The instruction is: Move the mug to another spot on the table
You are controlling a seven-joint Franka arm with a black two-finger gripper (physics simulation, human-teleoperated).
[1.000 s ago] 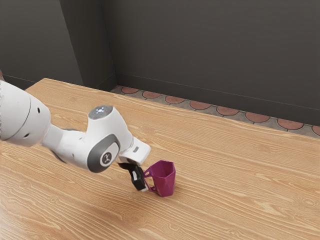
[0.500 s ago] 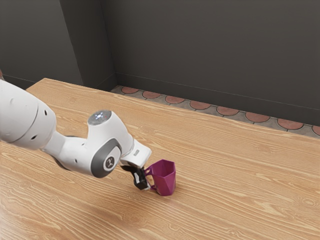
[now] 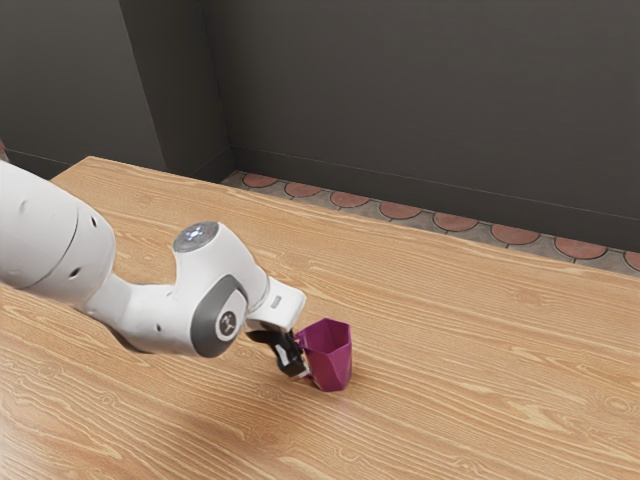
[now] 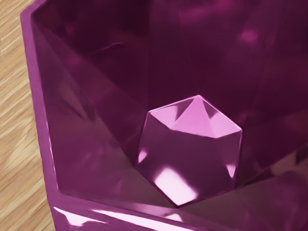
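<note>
1. The gripper [image 3: 289,352] is black and sits low over the table, right at the side of the mug that faces the exterior view's left. Jaw state: can't tell. The black parts merge w/ the mug's edge there, so open vs. closed isn't readable, nor is any hold on the mug.
2. The mug [image 3: 330,350] is magenta and faceted. It stands upright w/ mouth up on the table, approx. mid-table and toward the near edge. It seems to touch the gripper, but the contact spot is too small to be sure.
3. The wrist view looks down into the mug [image 4: 96,144]. Its angled inner walls run down to a hexagonal base [image 4: 190,154], glossy w/ bright highlights. A strip of wood grain shows beside the outer wall.
4. The arm [image 3: 190,300] is white w/ grey joint caps. It comes in from the exterior view's left, bent low, w/ its hand tipped down toward the mug.
5. The table [image 3: 480,330] is light wood w/ strong grain.
6. Beyond the far edge is a floor [image 3: 400,210] w/ round reddish tiles, then a dark wall [image 3: 420,90].
</note>
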